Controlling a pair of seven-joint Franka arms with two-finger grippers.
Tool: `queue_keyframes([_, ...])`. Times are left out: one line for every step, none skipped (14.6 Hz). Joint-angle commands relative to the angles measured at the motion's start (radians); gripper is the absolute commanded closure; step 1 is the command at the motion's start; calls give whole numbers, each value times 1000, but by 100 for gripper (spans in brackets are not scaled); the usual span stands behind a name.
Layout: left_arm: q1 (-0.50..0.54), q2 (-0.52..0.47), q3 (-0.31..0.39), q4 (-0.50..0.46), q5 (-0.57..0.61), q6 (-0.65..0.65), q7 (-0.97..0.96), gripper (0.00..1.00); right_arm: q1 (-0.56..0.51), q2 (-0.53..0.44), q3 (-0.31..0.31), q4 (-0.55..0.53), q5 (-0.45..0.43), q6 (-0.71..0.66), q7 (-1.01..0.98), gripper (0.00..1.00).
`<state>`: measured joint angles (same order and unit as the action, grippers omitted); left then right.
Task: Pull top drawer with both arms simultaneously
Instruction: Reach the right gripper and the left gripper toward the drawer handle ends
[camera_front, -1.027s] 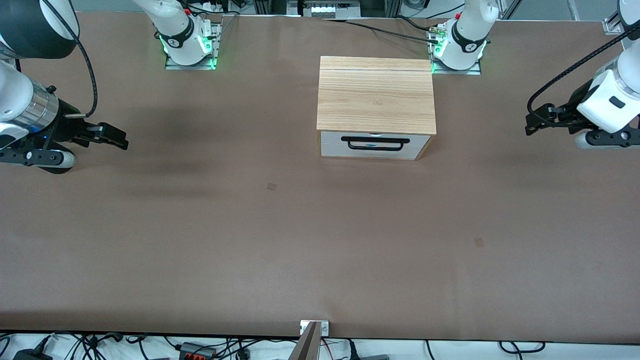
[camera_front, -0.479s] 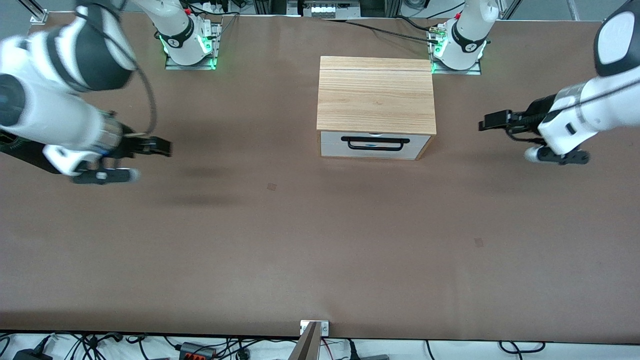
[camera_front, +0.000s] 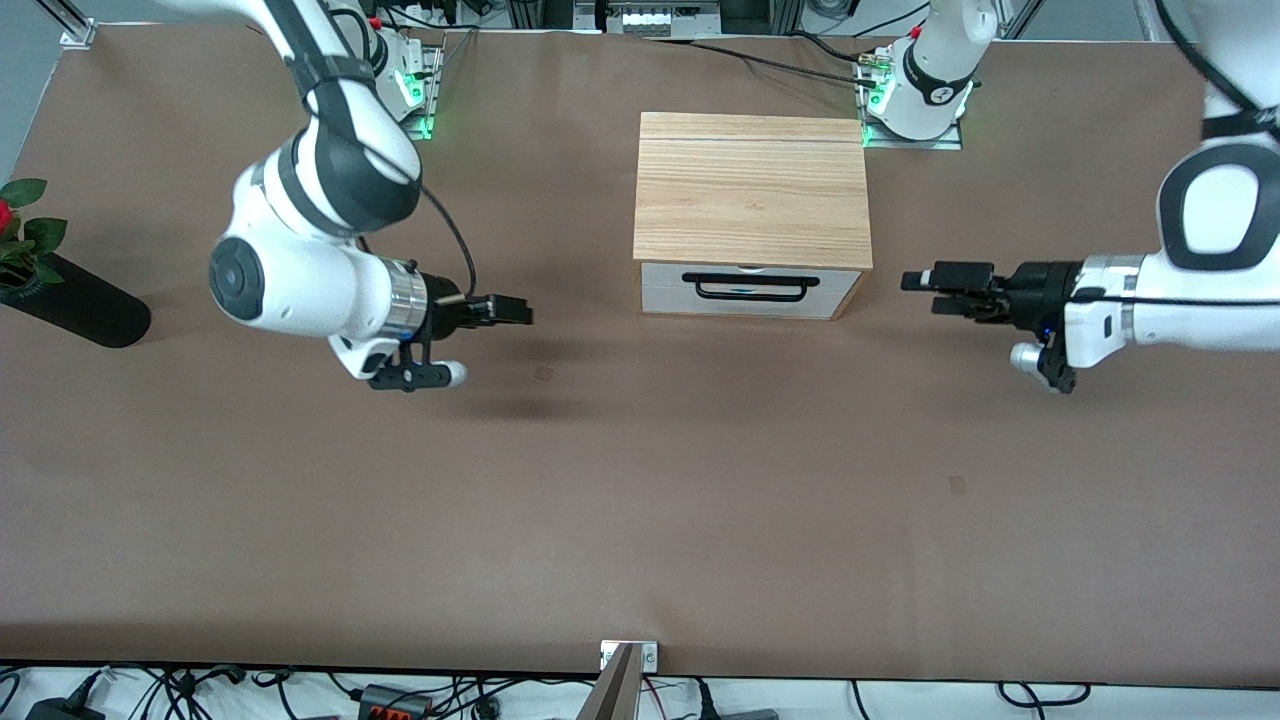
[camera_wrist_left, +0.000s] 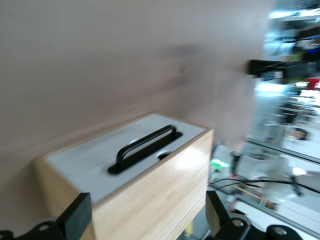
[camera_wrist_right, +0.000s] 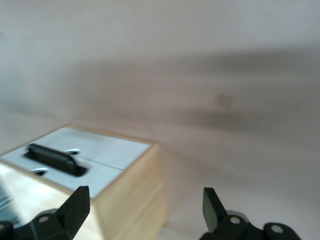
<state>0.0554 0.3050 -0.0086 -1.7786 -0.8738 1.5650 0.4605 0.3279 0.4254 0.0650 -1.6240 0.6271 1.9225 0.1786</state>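
The top drawer (camera_front: 663, 284) is shut in the light-wood cabinet (camera_front: 750, 190) at the table's middle; its white front carries a long black bar handle (camera_front: 745, 288). My right gripper (camera_front: 512, 311) is open and empty, hovering high over the table beside the cabinet, toward the right arm's end. My left gripper (camera_front: 925, 283) is open and empty, level with the drawer front, toward the left arm's end. The left wrist view shows the drawer front (camera_wrist_left: 90, 160), the handle (camera_wrist_left: 145, 147) and the open gripper (camera_wrist_left: 145, 217). The right wrist view shows the handle (camera_wrist_right: 52, 157) and the open gripper (camera_wrist_right: 144, 205).
A black vase with a red flower (camera_front: 75, 300) lies at the table's edge at the right arm's end. Two small dark patches (camera_front: 543, 373) (camera_front: 957, 485) mark the brown tabletop. A metal bracket (camera_front: 628, 655) sits at the table's edge nearest the front camera.
Both arms have swung in from the table's ends toward the cabinet, each gripper now close to one side of it. The vase has come into view.
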Motion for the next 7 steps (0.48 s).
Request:
queue_keyframes([32,55,-2,-94,-150,27,214,0,83,47,-4,19,69,128,-65,0])
queue_keyframes([40,81,-2,-126,-198,26,280,0,112,61,-4,19,94,186,-80,0])
queue_keyframes([40,95,-2,-158,-244,26,329,0,123,94,-4,19,162,217,-123,0])
queue_keyframes([38,111,-4,-189,-293,26,369,0,138,111,5,21,254,228,-198,0])
queue_keyframes([34,132,-4,-214,-341,26,424,0,149,133,9,21,376,262,-294,0])
queue_keyframes([29,158,-5,-226,-370,24,476,2,164,148,9,18,481,283,-406,0])
queue_keyframes([26,176,-5,-229,-385,21,506,4,178,168,9,13,572,283,-527,0])
